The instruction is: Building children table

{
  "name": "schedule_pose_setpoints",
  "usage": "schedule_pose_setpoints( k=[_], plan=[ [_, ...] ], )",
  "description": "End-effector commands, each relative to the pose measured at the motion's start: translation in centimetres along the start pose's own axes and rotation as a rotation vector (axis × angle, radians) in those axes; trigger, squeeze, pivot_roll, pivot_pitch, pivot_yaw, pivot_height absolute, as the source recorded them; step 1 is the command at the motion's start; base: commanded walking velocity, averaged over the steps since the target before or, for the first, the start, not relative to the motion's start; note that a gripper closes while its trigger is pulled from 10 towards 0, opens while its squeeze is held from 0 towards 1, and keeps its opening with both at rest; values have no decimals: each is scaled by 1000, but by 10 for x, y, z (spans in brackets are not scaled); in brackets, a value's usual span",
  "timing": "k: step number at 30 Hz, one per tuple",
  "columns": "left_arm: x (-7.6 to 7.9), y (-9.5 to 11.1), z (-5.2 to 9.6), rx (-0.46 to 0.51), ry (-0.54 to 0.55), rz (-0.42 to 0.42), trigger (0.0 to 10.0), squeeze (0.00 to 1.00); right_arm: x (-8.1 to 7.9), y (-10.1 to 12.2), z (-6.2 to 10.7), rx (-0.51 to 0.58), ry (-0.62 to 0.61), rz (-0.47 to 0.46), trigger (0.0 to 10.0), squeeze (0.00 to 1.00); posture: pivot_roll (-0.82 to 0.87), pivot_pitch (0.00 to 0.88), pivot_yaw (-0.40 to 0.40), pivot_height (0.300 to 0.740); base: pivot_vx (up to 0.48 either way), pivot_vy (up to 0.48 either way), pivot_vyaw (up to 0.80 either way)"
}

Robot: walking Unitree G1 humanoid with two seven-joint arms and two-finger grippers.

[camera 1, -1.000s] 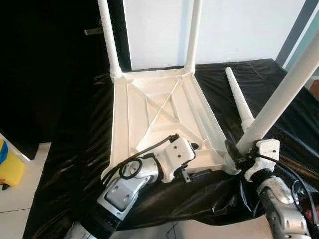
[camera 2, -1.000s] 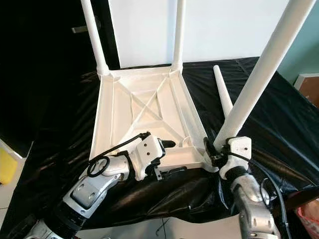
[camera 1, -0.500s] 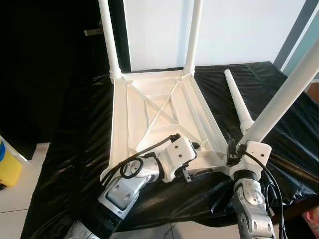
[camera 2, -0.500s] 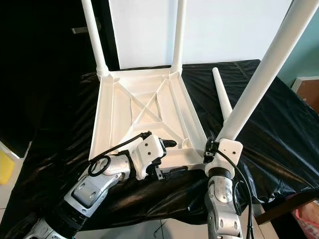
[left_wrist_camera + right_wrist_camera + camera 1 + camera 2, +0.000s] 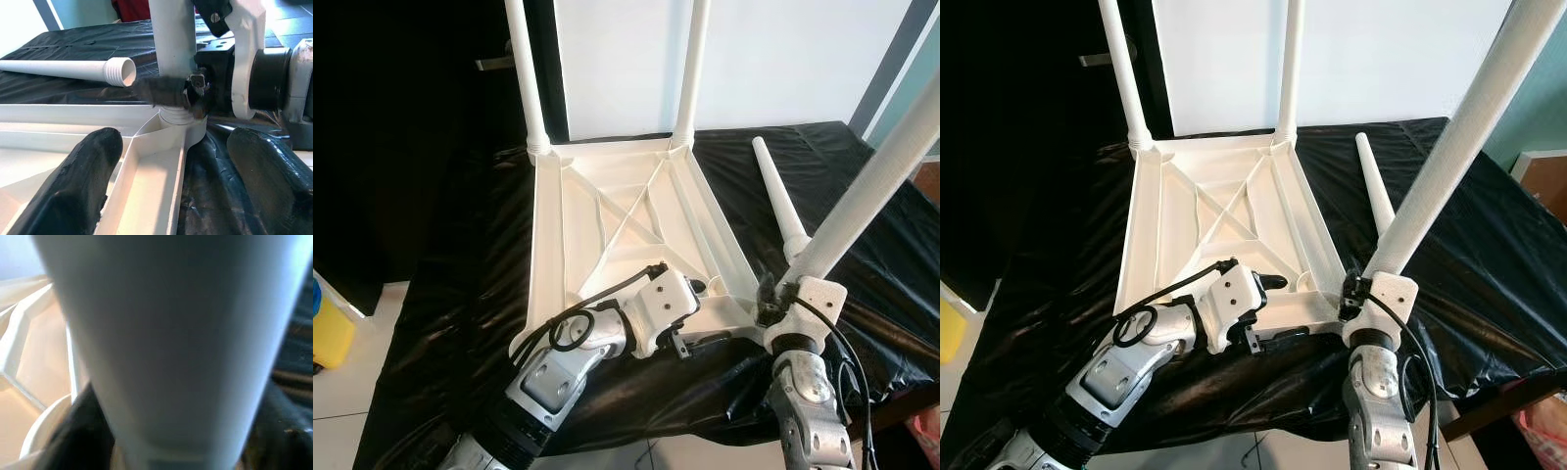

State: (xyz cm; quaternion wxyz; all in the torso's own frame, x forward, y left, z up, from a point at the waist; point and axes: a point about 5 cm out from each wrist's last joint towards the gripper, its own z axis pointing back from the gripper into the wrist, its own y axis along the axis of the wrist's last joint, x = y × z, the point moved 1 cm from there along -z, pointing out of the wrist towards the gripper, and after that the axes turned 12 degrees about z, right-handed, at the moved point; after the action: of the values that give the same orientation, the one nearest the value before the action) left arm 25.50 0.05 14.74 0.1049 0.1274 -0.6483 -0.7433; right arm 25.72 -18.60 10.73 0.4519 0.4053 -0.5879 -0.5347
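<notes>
The right gripper (image 5: 1356, 294) is open around the base of a long white plastic table leg (image 5: 1454, 142), which stands in the near right corner socket of the upturned white plastic children's table top (image 5: 1224, 220) and leans up and away to the right. In the left wrist view one of its black fingers (image 5: 164, 91) is seen in front of this leg just above its threaded collar, where it meets the socket. In the right wrist view the leg's pale shaft sits right before the lens.

The left gripper (image 5: 1275, 311) has its two black fingers apart, straddling the near edge rail of the table top, one finger inside the ribbed tray and one outside over the cloth; it grips nothing.

The table top lies underside up on a black glossy plastic sheet (image 5: 1067, 264) covering the work surface. Two further white legs (image 5: 1121, 69) stand upright in the far corner sockets. A fourth loose white tapered leg (image 5: 1372, 191) lies on the sheet just right of the table top, threaded end nearest the robot.

A yellow container (image 5: 333, 333) sits on the floor at far left.
</notes>
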Motion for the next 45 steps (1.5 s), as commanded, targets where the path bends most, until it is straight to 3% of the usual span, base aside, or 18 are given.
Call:
schedule_pose_setpoints(
  k=[1, 10, 11, 14, 17, 26, 27, 29, 30, 32, 33, 45],
  plan=[
    [2, -4, -1, -21, -30, -12, 10000, 0, 3, 0, 0, 9, 16, 1, 10000, 1000, -63, 0, -9, 740, 0, 0, 0],
    [4, -4, -1, -22, -36, -13, 10000, 0, 18, 11, 3, 111, 158, 84, 10000, 1000, -68, 0, -7, 740, 0, 0, 0],
    [4, -4, -1, -22, -38, -14, 10000, 0, 24, 11, 3, 115, 221, 84, 10000, 0, -73, 0, -3, 740, 0, 0, 0],
    [3, -4, -1, -23, -39, -14, 10000, 0, 27, 12, 4, 122, 283, 89, 10000, 0, -74, 0, 0, 740, 0, 0, 0],
    [2, -4, -2, -26, -44, -18, 10000, 0, 36, 14, -1, 128, 500, 142, 10000, 0, -81, 0, 12, 740, 0, 0, 0],
    [0, -3, -2, -25, -46, -25, 10000, 0, 42, 9, -17, 89, 734, 270, 10000, 0, -70, 0, 15, 740, 0, 0, 0],
    [1, -3, -2, -27, -47, -25, 10000, 0, 42, 8, -19, 84, 750, 283, 8863, 0, -68, 0, 13, 740, 0, 0, 0],
    [2, -4, -2, -28, -48, -26, 10000, 0, 42, 7, -21, 81, 757, 291, 8863, 0, -66, 0, 12, 740, 0, 0, 0],
    [2, -4, -2, -28, -48, -26, 10000, 0, 42, 6, -22, 78, 772, 307, 3529, 0, -64, 0, 10, 740, 0, 0, 0],
    [3, -4, -3, -28, -48, -26, 10000, 0, 42, 5, -23, 77, 786, 316, 3529, 0, -63, 0, 9, 740, 0, 0, 0],
    [3, -4, -3, -26, -47, -25, 10000, 0, 43, 4, -23, 74, 796, 320, 0, 0, -59, 0, 6, 740, 0, 0, 0],
    [0, -2, -3, -14, -22, -22, 10000, 0, 51, -7, -21, 41, 814, 273, 0, 0, -57, 0, -18, 740, 0, 0, 0]
  ],
)
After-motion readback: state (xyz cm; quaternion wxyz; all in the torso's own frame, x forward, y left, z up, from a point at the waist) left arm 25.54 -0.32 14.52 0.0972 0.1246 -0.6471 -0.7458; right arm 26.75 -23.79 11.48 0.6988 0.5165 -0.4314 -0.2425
